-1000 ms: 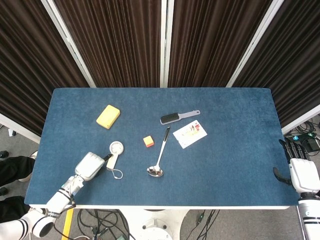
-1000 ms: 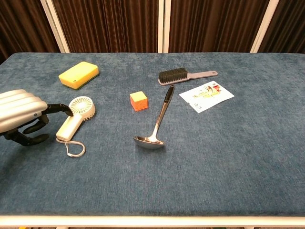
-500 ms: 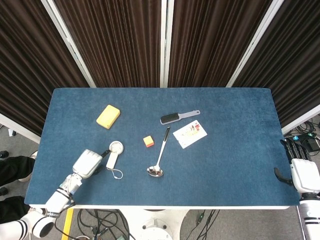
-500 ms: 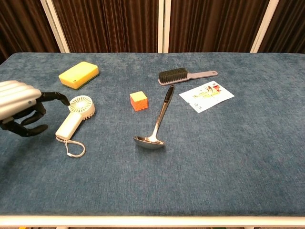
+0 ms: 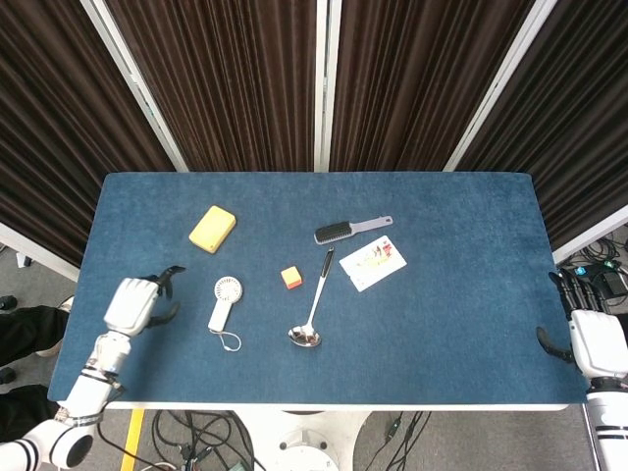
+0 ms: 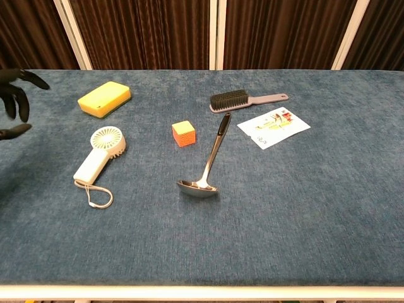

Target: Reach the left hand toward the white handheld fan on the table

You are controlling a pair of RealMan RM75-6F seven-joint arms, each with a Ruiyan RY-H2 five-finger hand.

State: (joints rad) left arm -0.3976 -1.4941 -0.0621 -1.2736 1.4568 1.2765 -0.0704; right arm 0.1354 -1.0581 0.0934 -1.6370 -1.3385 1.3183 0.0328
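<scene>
The white handheld fan [image 5: 222,303] lies flat on the blue table, round head away from me, wrist cord curled at its near end; the chest view shows the fan [image 6: 99,157] at the left. My left hand [image 5: 135,300] hovers to the fan's left, a clear gap between them, fingers spread and empty. Only its dark fingertips [image 6: 14,104] show at the chest view's left edge. My right hand [image 5: 589,334] sits off the table's right edge, holding nothing, fingers extended.
A yellow sponge [image 5: 212,229] lies beyond the fan. An orange cube [image 5: 290,278], a steel ladle [image 5: 314,304], a grey brush [image 5: 349,231] and a printed card [image 5: 372,263] occupy the table's [image 5: 442,216] middle.
My left hand has drawn back leftward and away from the fan, which it nearly touched a second ago. Its fingers have spread. The fan and right hand stayed put.
</scene>
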